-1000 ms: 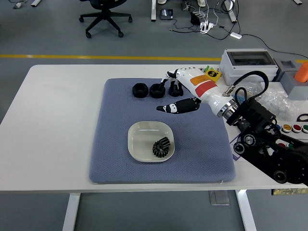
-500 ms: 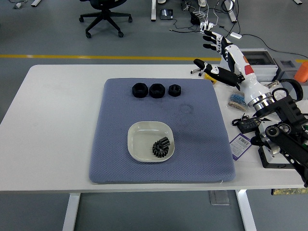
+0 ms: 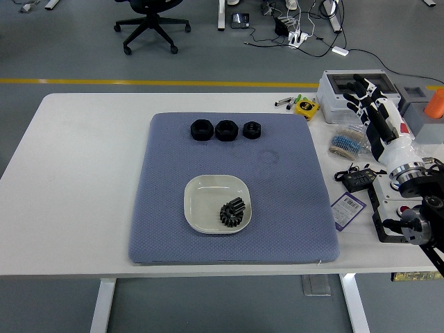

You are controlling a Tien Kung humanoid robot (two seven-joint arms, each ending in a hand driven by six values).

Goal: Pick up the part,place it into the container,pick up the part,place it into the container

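Three black parts (image 3: 224,130) sit at 12 o'clock on the mat (image 3: 291,201). Far off at 3 o'clock, the right hand (image 3: 374,114) spreads its fingers (image 3: 357,83), holding nothing.

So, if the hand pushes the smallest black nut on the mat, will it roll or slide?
The small nut lies flat on its face, so it would probably slide, not roll. The mat looks textured, so it may drag or catch somewhat. It looks rigid and is probably light.
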